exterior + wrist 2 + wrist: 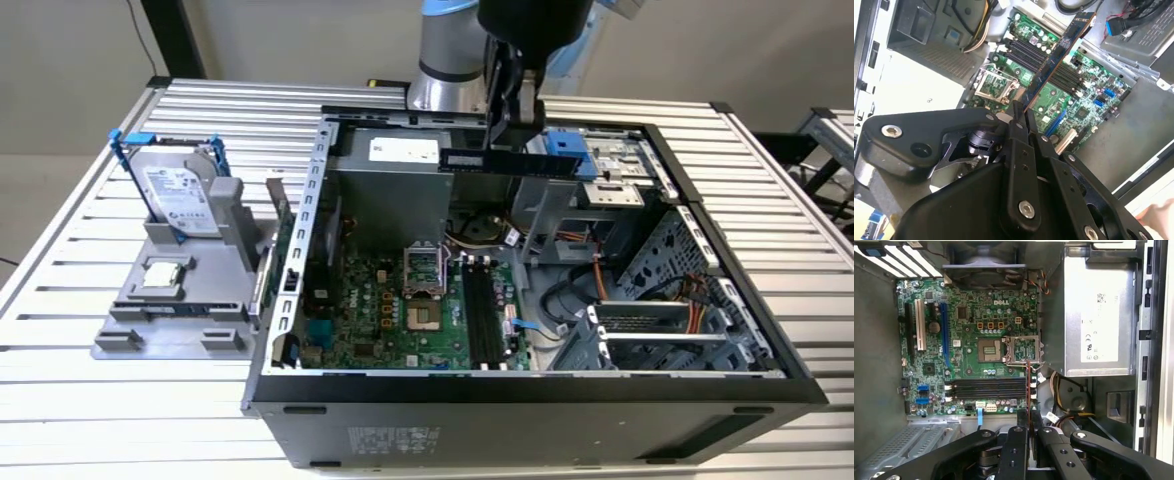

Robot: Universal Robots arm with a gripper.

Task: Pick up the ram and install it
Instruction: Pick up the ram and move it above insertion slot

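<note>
My gripper (1021, 111) is clenched on the middle of the ram (514, 160), which hangs level over the open case (534, 385) near its far rim; pickup done, seating not yet. I judge it needs aligning with the black memory slots (483, 320)

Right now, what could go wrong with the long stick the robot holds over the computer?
The end effector pinches the thin ram high above the case, so it might slip and fall. In the exterior view it lies crosswise to the black memory slots, so lowered like that it could hit motherboard parts instead.
</note>
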